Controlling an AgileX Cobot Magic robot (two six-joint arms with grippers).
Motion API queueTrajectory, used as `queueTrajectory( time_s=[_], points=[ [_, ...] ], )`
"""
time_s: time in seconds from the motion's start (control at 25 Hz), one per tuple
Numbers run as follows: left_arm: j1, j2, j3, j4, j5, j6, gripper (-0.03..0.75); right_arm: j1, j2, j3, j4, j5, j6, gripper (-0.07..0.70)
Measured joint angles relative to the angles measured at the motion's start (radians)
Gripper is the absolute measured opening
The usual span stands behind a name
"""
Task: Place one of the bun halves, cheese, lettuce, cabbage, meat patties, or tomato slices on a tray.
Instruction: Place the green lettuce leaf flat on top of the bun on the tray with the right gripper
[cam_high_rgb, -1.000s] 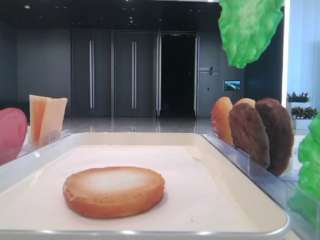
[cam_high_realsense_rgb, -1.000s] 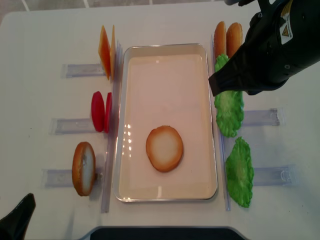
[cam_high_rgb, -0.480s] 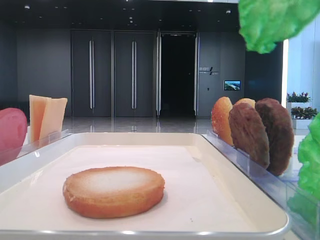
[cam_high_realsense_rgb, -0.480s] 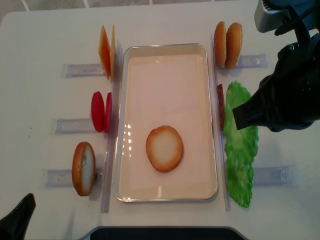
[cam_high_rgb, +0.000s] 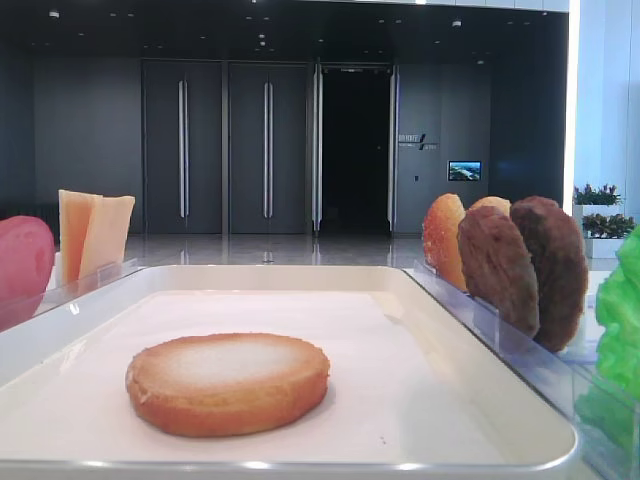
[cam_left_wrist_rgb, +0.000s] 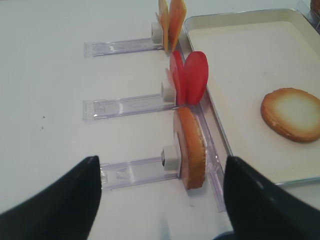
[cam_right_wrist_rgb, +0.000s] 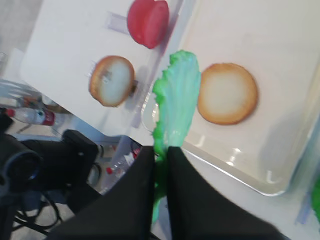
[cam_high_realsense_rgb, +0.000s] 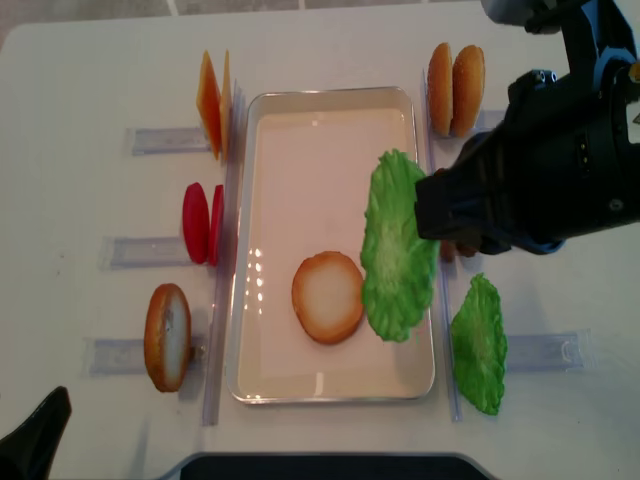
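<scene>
A thin green lettuce leaf (cam_high_realsense_rgb: 397, 247) hangs over the right side of the cream tray (cam_high_realsense_rgb: 330, 112), beside the bun half (cam_high_realsense_rgb: 329, 296) lying flat on the liner. My right gripper (cam_right_wrist_rgb: 160, 153) is shut on the leaf's lower edge, and the leaf (cam_right_wrist_rgb: 176, 102) stretches away from the black fingers (cam_right_wrist_rgb: 141, 175). The right arm (cam_high_realsense_rgb: 545, 170) comes in from the right. In the left wrist view my left gripper (cam_left_wrist_rgb: 161, 167) stands open near the front left, with a bun half (cam_left_wrist_rgb: 190, 148) upright in a clear rack ahead of it.
Left racks hold cheese (cam_high_realsense_rgb: 213, 100), tomato slices (cam_high_realsense_rgb: 202, 222) and a bun half (cam_high_realsense_rgb: 167, 336). On the right stand two buns (cam_high_realsense_rgb: 455, 75), dark patties (cam_high_rgb: 525, 262) and another lettuce leaf (cam_high_realsense_rgb: 479, 343). Clear rack rails line both long sides of the tray.
The right gripper has carried the lettuce leftward from above the right racks to over the tray. In the low view the leaf rose out of the top of the picture.
</scene>
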Motion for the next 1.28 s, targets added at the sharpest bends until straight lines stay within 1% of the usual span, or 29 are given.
queueTrajectory(
  time_s=[0.16, 0.24, 0.48, 0.6, 0.68, 0.84, 1.0, 1.08, 1.16, 1.28],
  points=[
    [0.0, 0.0, 0.0, 0.0, 0.0, 0.0, 0.58, -0.022, 0.016, 0.0, 0.118, -0.094, -0.031, 0.068],
    [0.0, 0.0, 0.0, 0.0, 0.0, 0.0, 0.58, -0.023, 0.042, 0.0, 0.169, -0.131, -0.055, 0.068],
    [0.0, 0.0, 0.0, 0.0, 0.0, 0.0, 0.58, -0.023, 0.119, 0.0, 0.348, -0.181, -0.167, 0.068],
    [0.0, 0.0, 0.0, 0.0, 0.0, 0.0, 0.58, -0.023, 0.141, 0.0, 0.406, -0.213, -0.205, 0.068],
    [0.0, 0.0, 0.0, 0.0, 0.0, 0.0, 0.58, -0.023, 0.157, 0.0, 0.424, -0.227, -0.219, 0.068],
    [0.0, 0.0, 0.0, 0.0, 0.0, 0.0, 0.58, -0.023, 0.185, 0.001, 0.435, -0.238, -0.251, 0.068],
    [0.0, 0.0, 0.0, 0.0, 0.0, 0.0, 0.58, -0.023, 0.196, 0.022, 0.437, -0.256, -0.281, 0.068],
    [0.0, 0.0, 0.0, 0.0, 0.0, 0.0, 0.58, -0.023, 0.204, 0.046, 0.444, -0.276, -0.298, 0.068],
    [0.0, 0.0, 0.0, 0.0, 0.0, 0.0, 0.58, -0.023, 0.219, 0.084, 0.479, -0.292, -0.334, 0.068],
    [0.0, 0.0, 0.0, 0.0, 0.0, 0.0, 0.58, -0.023, 0.251, 0.131, 0.57, -0.312, -0.432, 0.068]
  ],
)
